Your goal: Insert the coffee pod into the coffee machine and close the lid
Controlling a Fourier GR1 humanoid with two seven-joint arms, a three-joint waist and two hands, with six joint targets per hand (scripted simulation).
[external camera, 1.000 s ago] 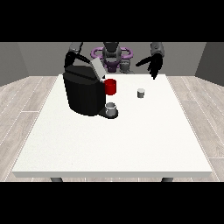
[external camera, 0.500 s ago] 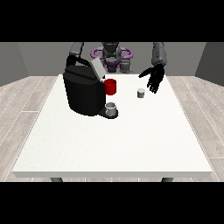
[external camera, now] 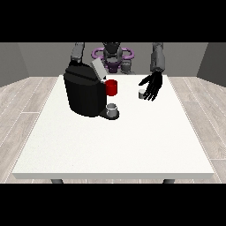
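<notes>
A small grey-white coffee pod (external camera: 141, 93) stands on the white table (external camera: 114, 141), right of the machine. The hand at the view's right (external camera: 152, 86) hangs just beside and above the pod, fingers spread and pointing down, with the pod by its fingertips. The black coffee machine (external camera: 84, 92) sits at the table's left back, its grey lid (external camera: 98, 69) tilted up and open. A red part (external camera: 111, 87) and a grey cup (external camera: 112, 108) on the drip tray show at its front. The other hand is hidden behind the machine; only its arm (external camera: 77, 52) shows.
The robot's torso with purple rings (external camera: 112, 55) stands behind the table's far edge. The wide front half of the table holds nothing else, with wooden floor (external camera: 22, 101) around.
The hand at the view's right has come down and leftward from beside the robot's shoulder to the pod. The machine, lid and pod have not moved.
</notes>
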